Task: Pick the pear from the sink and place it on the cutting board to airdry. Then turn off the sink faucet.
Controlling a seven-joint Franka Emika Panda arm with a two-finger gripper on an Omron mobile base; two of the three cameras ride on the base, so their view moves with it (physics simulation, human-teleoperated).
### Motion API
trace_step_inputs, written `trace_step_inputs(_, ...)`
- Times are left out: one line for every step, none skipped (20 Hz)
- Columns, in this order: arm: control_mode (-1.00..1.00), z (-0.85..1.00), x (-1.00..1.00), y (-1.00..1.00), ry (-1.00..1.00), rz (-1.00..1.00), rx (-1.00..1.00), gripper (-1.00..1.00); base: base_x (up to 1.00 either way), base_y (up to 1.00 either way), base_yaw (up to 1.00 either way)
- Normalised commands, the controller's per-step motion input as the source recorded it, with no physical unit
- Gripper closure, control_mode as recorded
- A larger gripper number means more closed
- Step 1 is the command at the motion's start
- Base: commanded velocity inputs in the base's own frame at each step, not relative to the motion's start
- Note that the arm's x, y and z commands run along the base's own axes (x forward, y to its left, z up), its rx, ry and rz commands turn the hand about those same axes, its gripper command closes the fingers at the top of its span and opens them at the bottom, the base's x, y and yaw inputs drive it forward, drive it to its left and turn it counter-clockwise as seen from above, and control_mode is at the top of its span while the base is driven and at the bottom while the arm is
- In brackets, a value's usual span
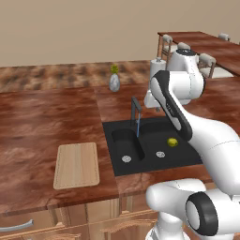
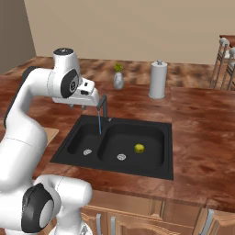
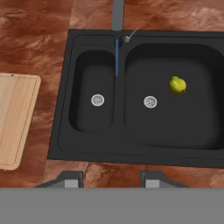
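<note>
The yellow-green pear (image 1: pixel 172 142) (image 2: pixel 139 148) (image 3: pixel 177 85) lies in the wide basin of the black sink (image 1: pixel 140 165) (image 2: pixel 114 166) (image 3: pixel 131 153), to the right of that basin's drain. Water runs in a thin blue stream from the dark sink faucet (image 1: pixel 136 110) (image 2: pixel 103 105) (image 3: pixel 117 15) down near the divider between the basins. The tan cutting board (image 1: pixel 76 165) (image 3: pixel 15 118) lies flat on the counter left of the sink, with nothing on it. My gripper (image 2: pixel 77 106) (image 3: pixel 111 180) hangs open high above the sink, pointing down, with nothing between its fingers.
A grey vase (image 1: pixel 114 82) (image 2: pixel 118 80) with a yellow flower stands behind the sink. A paper towel roll (image 2: pixel 157 79) stands to its right. Brown counter surrounds the sink. Chairs and a table (image 1: pixel 206 47) are at the far right.
</note>
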Motion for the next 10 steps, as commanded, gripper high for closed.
trace_step_inputs(-1.00, 0.00, -0.03, 0.00, 0.00, 0.00, 0.00, -1.00, 0.00, 0.00, 0.00)
trace_step_inputs(-1.00, 0.00, -0.03, 0.00, 0.00, 0.00, 0.00, -1.00, 0.00, 0.00, 0.00)
trace_step_inputs(-1.00, 0.00, -0.18, 0.00, 0.00, 0.00, 0.00, -1.00, 0.00, 0.00, 0.00)
trace_step_inputs(-1.00, 0.00, -0.10, 0.00, 0.00, 0.00, 0.00, -1.00, 0.00, 0.00, 0.00)
trace_step_inputs(-1.00, 0.00, -0.11, 0.00, 0.00, 0.00, 0.00, -1.00, 0.00, 0.00, 0.00)
trace_step_inputs(-1.00, 0.00, 0.00, 0.00, 0.00, 0.00, 0.00, -1.00, 0.00, 0.00, 0.00)
trace_step_inputs(-1.00, 0.00, 0.00, 0.00, 0.00, 0.00, 0.00, -1.00, 0.00, 0.00, 0.00)
trace_step_inputs(-1.00, 0.00, 0.01, 0.00, -0.03, 0.00, 0.00, -1.00, 0.00, 0.00, 0.00)
trace_step_inputs(-1.00, 0.00, 0.08, 0.00, -0.06, 0.00, -0.05, -1.00, 0.00, 0.00, 0.00)
trace_step_inputs(-1.00, 0.00, 0.00, 0.00, -0.11, 0.00, -0.08, -1.00, 0.00, 0.00, 0.00)
